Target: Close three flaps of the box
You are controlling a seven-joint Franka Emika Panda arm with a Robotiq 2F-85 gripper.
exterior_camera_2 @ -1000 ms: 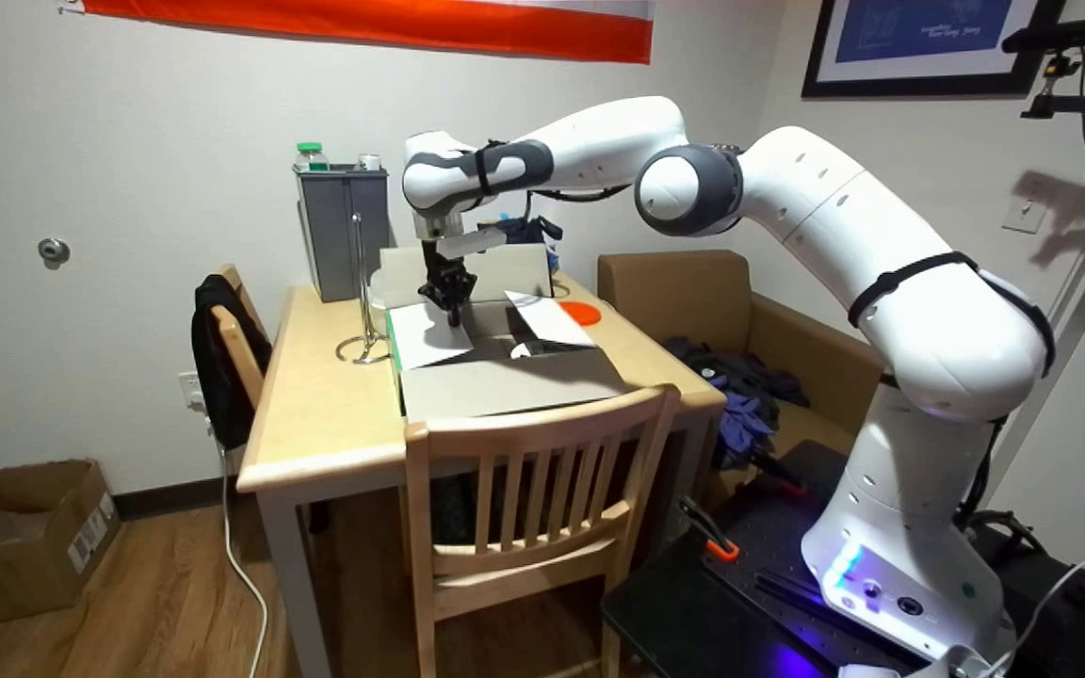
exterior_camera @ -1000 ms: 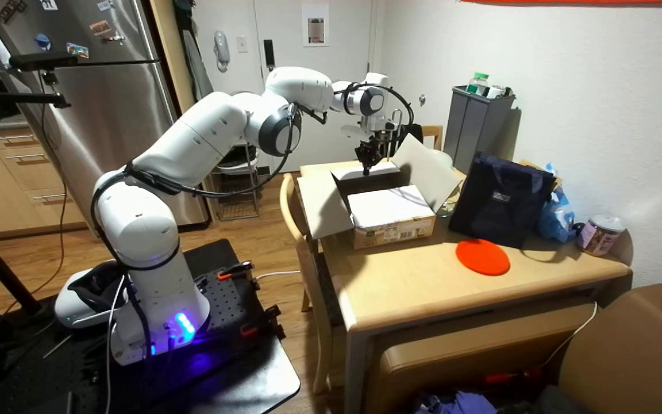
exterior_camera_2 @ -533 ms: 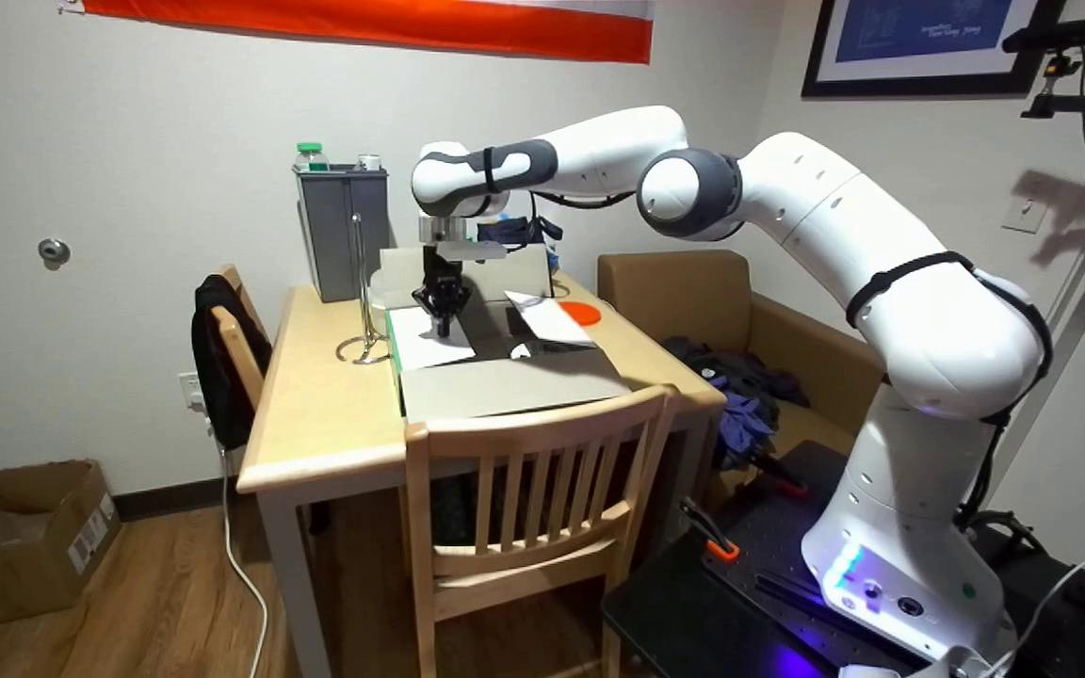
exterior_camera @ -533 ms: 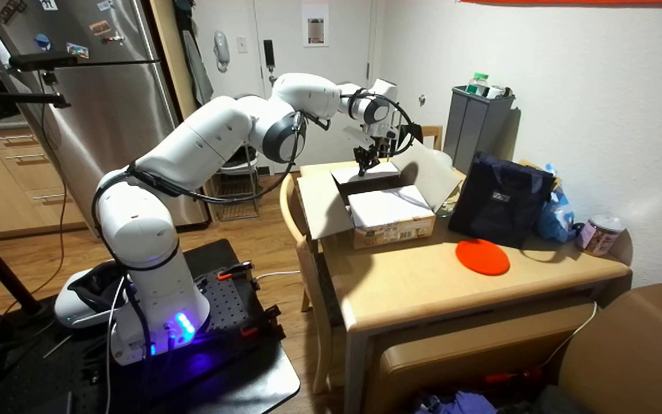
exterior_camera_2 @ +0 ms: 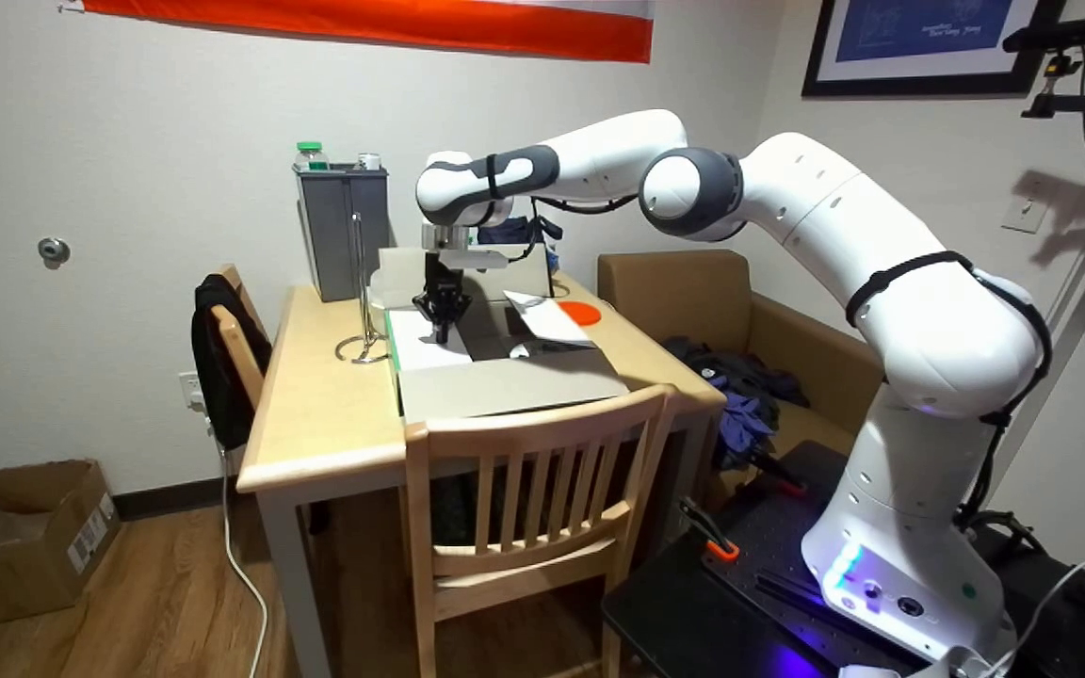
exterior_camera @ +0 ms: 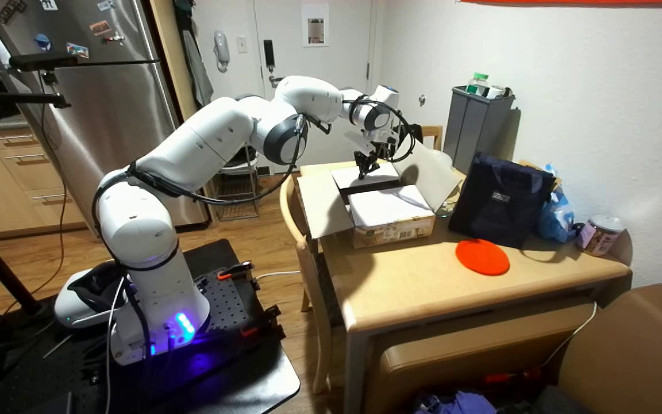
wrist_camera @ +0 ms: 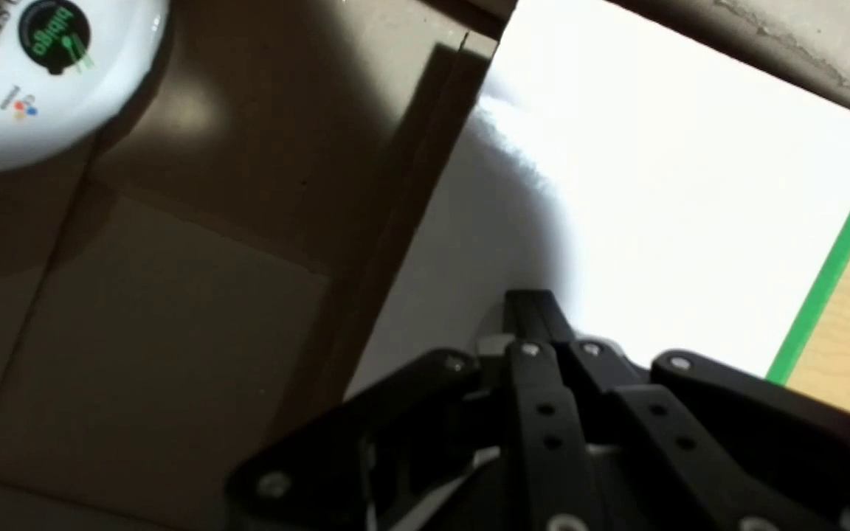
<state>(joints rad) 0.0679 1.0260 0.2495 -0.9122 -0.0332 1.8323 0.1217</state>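
The tan box [exterior_camera: 397,231] stands on the table. Its far white flap [wrist_camera: 661,199], edged in green, lies folded inward nearly level. My gripper [exterior_camera: 361,176] points down at this flap, fingertips together with nothing between them; they appear to touch its upper face in the wrist view. The near white flap [exterior_camera_2: 552,320] also leans inward over the opening, its free edge raised. On the chair side a tan flap [exterior_camera: 325,205] is folded outward. Opposite it, a pale flap [exterior_camera_2: 519,273] stands up, tilted outward. Part of the far flap is hidden behind my gripper.
A white bowl-like container [wrist_camera: 85,81] sits inside the box. The black bag [exterior_camera: 500,198] and a red disc [exterior_camera: 482,257] are on the table beyond the upright flap. A metal stand [exterior_camera_2: 364,301] rises beside the box. A wooden chair [exterior_camera_2: 542,471] backs onto the table.
My gripper has moved down and slightly toward the outer side of the far white flap. That flap's free edge has sunk a little and lies flatter. The other flaps look the same.
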